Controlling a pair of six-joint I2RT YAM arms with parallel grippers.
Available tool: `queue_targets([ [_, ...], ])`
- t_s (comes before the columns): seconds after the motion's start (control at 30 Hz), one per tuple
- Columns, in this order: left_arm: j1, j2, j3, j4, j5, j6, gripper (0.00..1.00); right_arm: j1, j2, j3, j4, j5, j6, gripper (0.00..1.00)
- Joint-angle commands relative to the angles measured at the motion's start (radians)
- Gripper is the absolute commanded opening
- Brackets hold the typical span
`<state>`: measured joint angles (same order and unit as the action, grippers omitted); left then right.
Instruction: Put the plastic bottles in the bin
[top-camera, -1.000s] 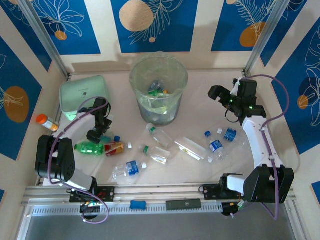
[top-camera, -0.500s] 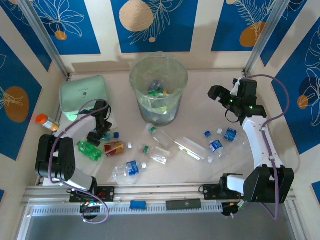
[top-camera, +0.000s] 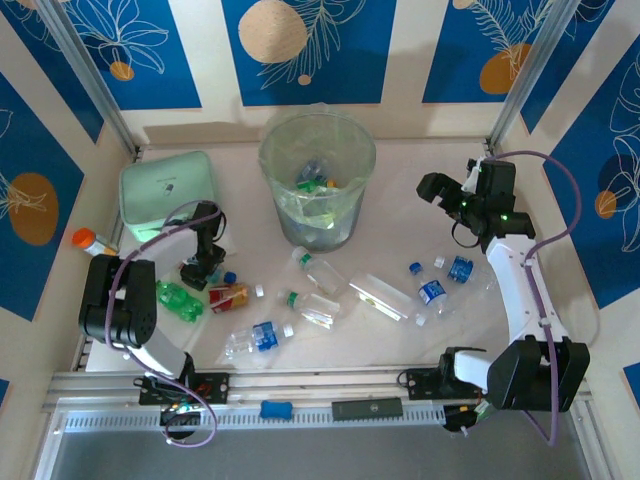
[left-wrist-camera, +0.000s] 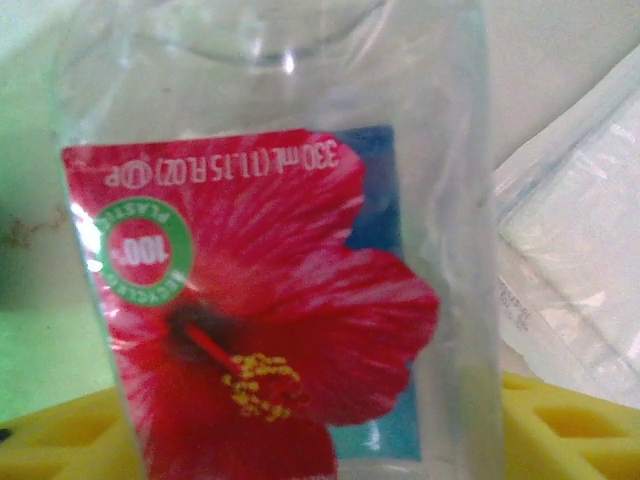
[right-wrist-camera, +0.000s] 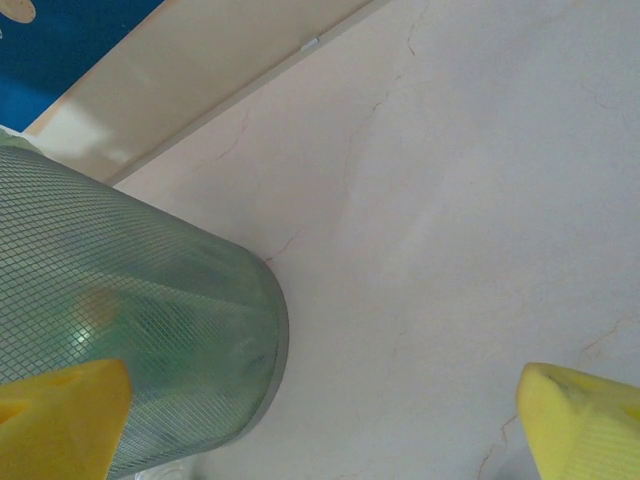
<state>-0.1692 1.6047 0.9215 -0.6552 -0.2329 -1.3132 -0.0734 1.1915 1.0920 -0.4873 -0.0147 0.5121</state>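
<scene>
Near the desk's left edge, a clear bottle (left-wrist-camera: 280, 300) is framed between the yellow fingers (left-wrist-camera: 60, 440) of the left gripper (top-camera: 205, 268); whether it is pinched cannot be told. On its red hibiscus label, "330 mL (11.15 FL OZ)" and "100%" are read upside down. A green bottle (top-camera: 180, 300) lies beside it. The bin (top-camera: 272, 165) is set mid-desk toward the far edge. Blue-labelled bottles (top-camera: 265, 335) are scattered before it. The right gripper (top-camera: 445, 195) is seen spread wide near the right edge, with nothing between its fingers.
</scene>
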Motion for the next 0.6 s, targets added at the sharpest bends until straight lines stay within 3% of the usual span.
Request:
queue_targets([
  [0.0,0.011,-0.014,0.005,-0.013,-0.008,-0.016,0.63,-0.002,-0.024,0.022,-0.017,0.006,-0.013,0.99],
  [0.13,0.011,-0.052,0.007,-0.024,-0.031,-0.026,0.56,0.0,-0.018,0.022,-0.008,-0.007,-0.006,0.99],
  [0.33,0.012,-0.127,0.033,-0.046,-0.06,-0.021,0.55,0.0,-0.014,0.029,-0.002,-0.014,0.002,0.99],
  [0.57,0.012,-0.238,0.091,-0.003,-0.095,0.091,0.54,0.003,0.007,0.024,0.016,-0.051,0.035,0.99],
])
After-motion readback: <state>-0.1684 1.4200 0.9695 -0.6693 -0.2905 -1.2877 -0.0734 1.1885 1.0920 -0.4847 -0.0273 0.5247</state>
